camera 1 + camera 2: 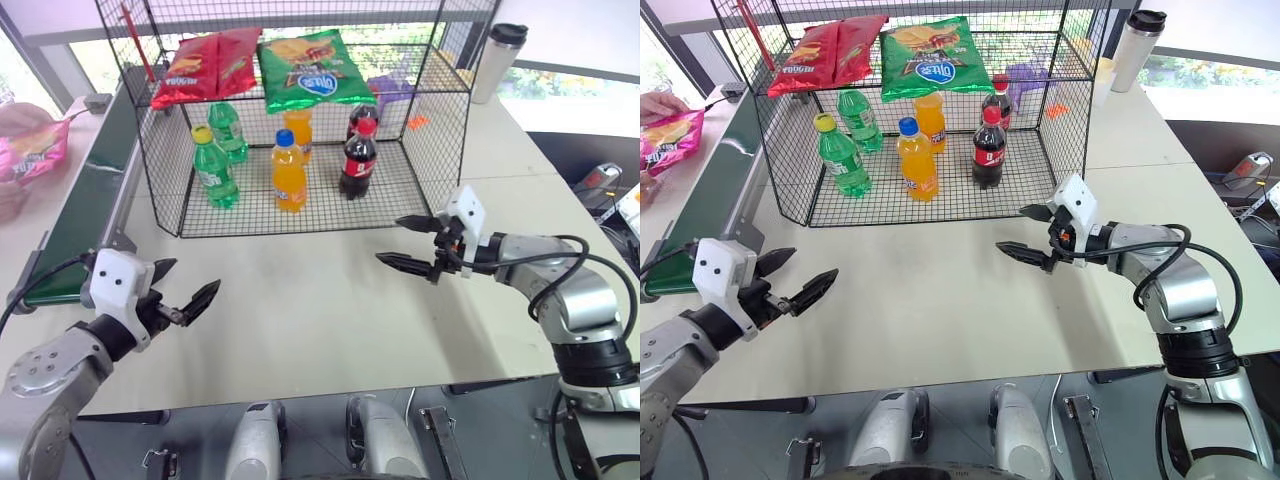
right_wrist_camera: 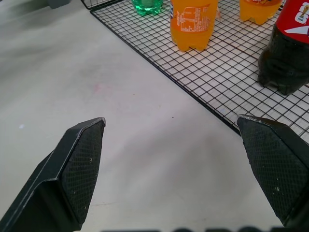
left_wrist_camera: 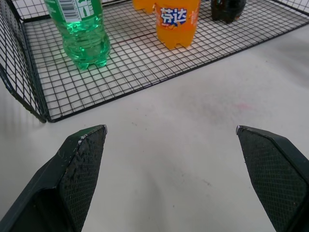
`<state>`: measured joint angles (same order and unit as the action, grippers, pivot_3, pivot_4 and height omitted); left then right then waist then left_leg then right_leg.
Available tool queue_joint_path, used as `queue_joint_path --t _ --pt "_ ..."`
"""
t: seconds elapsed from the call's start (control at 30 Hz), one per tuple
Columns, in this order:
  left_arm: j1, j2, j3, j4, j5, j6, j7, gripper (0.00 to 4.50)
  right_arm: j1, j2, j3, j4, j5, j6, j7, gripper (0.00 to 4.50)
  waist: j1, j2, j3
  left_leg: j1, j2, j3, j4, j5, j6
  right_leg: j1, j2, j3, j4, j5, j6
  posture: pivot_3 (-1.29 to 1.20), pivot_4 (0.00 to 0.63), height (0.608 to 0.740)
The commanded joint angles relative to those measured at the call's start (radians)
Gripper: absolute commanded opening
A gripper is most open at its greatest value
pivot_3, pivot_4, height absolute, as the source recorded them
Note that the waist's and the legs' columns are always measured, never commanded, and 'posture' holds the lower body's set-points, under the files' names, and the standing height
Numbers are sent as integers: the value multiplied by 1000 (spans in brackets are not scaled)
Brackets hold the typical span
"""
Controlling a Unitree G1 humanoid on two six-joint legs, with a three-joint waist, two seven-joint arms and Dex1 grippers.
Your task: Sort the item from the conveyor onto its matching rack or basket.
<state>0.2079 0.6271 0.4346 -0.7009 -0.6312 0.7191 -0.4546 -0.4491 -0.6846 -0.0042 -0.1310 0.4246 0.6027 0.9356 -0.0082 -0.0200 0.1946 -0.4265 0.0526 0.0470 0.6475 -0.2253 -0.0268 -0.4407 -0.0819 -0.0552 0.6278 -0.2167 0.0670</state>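
Left eye view: pink chip bag point(image 1: 35, 148) lies at far left edge, by the conveyor point(image 1: 85, 205), w/ a person's hand point(image 1: 12, 200) touching it; partly cut off by the frame. Black wire cage point(image 1: 300, 130) stands mid-table. Its upper shelf carries two red chip bags point(image 1: 205, 65) and a green chip bag point(image 1: 312, 68). Below, on cage floor: two green bottles point(image 1: 214, 167), two orange bottles point(image 1: 288, 172), two cola bottles point(image 1: 358, 158), all upright. Left gripper point(image 1: 184, 290) hovers over white table point(image 1: 320, 300) near its front-left corner, jaws spread wide, nothing btwn them. Right gripper point(image 1: 412, 243) hangs just in front of cage's right front corner, jaws also wide apart, empty. Steel tumbler point(image 1: 497, 62) stands right of cage.

Right eye view: same layout; pink bag at left edge w/ a hand point(image 1: 660, 103) above it, well apart from both grippers.

Left wrist view: both fingers point(image 3: 77, 169) far apart over bare tabletop; green bottle point(image 3: 79, 31) and orange bottle point(image 3: 176, 21) stand on cage floor grid beyond.

Right wrist view: fingers point(image 2: 79, 164) splayed over table; orange bottle point(image 2: 193, 21) and cola bottle point(image 2: 287, 50) on grid ahead.
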Motion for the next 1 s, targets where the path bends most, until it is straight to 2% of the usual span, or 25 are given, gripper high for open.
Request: queue_joint_path --t 0.03,1.0 --pt "-9 31 -12 -14 6 -3 -18 4500 -11 8 -4 -9 2 -15 -3 4471 0 0 0 0 0 0 0 0 0 0 0 0 0 0 0 0 150 740" --pt "-34 -2 -16 1 23 -19 47 4500 -48 35 2 14 -19 -23 -25 4471 -1 0 0 0 0 0 0 0 0 0 0 0 0 0 0 0 150 740"
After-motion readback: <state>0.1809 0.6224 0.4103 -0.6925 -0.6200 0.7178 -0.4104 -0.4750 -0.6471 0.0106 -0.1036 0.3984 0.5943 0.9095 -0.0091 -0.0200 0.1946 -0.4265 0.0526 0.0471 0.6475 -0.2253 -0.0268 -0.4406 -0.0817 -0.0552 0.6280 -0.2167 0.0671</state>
